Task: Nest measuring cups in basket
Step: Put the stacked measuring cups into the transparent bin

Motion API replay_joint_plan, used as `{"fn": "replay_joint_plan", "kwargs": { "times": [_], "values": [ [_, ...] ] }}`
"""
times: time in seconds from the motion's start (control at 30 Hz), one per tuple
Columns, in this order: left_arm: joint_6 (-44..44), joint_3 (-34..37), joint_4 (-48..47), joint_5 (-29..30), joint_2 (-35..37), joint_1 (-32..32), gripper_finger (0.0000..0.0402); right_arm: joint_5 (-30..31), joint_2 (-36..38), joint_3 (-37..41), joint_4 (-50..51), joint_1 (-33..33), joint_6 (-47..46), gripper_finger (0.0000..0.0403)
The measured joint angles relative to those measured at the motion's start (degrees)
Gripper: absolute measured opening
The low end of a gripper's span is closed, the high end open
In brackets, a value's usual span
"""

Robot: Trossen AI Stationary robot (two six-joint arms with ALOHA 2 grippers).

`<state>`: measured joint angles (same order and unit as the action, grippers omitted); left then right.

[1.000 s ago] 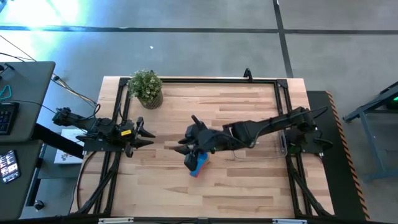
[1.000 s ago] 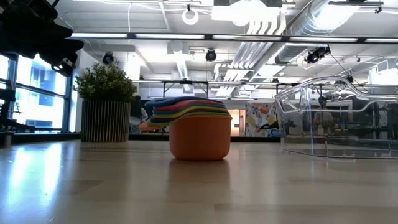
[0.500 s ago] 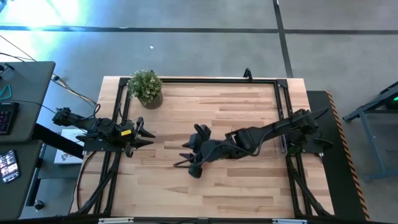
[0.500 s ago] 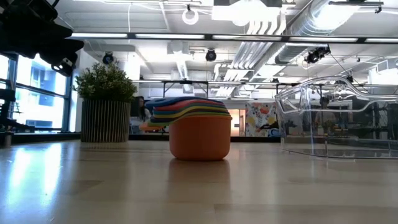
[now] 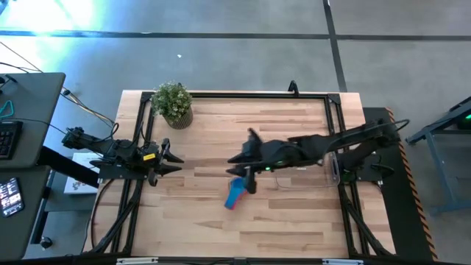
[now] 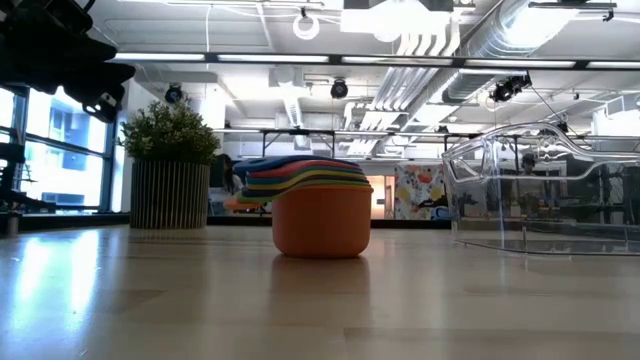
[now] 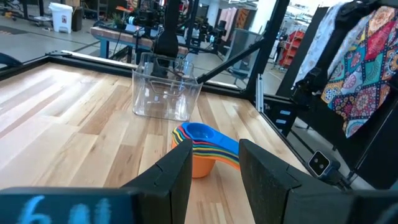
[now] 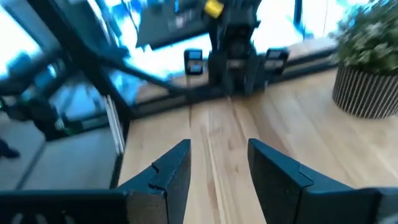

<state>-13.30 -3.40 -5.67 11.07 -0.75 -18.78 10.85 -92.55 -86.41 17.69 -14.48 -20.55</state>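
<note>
The measuring cups (image 5: 235, 195) stand nested in one stack on the table, blue on top and orange at the bottom; the low view (image 6: 321, 212) and the left wrist view (image 7: 203, 149) show them too. The clear basket (image 5: 329, 171) rests on the table's right side, partly under the right arm, and is plain in the low view (image 6: 545, 195). My right gripper (image 5: 238, 171) is open, just beyond the stack toward the far edge, touching nothing. My left gripper (image 5: 176, 163) waits open at the table's left edge.
A round ribbed pot with a green plant (image 5: 174, 103) stands at the far left corner of the table. Bare wood lies between the stack and the basket, and along the near edge. A dark frame (image 5: 294, 94) borders the table.
The right gripper dipped toward the near edge over the stack of cups, then drew back toward the table's right and far edges, turning as it went. The stack has stayed where it stood, and its blue top shows again in the high view.
</note>
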Motion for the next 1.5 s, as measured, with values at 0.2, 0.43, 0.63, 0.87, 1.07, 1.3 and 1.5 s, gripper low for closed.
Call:
{"fn": "replay_joint_plan", "kwargs": {
  "times": [0.2, 0.43, 0.63, 0.87, 1.07, 1.3, 1.5],
  "values": [
    [0.0, 0.0, 0.0, 0.0, 0.0, 0.0, 0.0122, 4.4, 13.0, 20.9, -21.4, 0.0, -3.0, 0.0151],
    [0.0, 0.0, 0.0, 0.0, 0.0, 0.0, 0.0122, 8.2, 20.3, 32.2, -26.1, -1.7, -15.3, 0.0151],
    [0.0, 0.0, 0.0, 0.0, 0.0, 0.0, 0.0122, 19.6, 21.4, 40.4, -36.3, -7.1, -26.6, 0.0151],
    [0.0, 0.0, 0.0, 0.0, 0.0, 0.0, 0.0122, 30.5, 19.6, 47.8, -45.3, -13.9, -41.3, 0.0151],
    [0.0, 0.0, 0.0, 0.0, 0.0, 0.0, 0.0122, 37.1, 13.8, 47.1, -47.6, -18.8, -50.7, 0.0159],
    [0.0, 0.0, 0.0, 0.0, 0.0, 0.0, 0.0122, 42.1, 4.8, 44.0, -54.1, -22.1, -57.5, 0.0185],
    [0.0, 0.0, 0.0, 0.0, 0.0, 0.0, 0.0122, 44.8, -2.6, 39.7, -55.2, -23.6, -63.7, 0.0207]
  ]
}}
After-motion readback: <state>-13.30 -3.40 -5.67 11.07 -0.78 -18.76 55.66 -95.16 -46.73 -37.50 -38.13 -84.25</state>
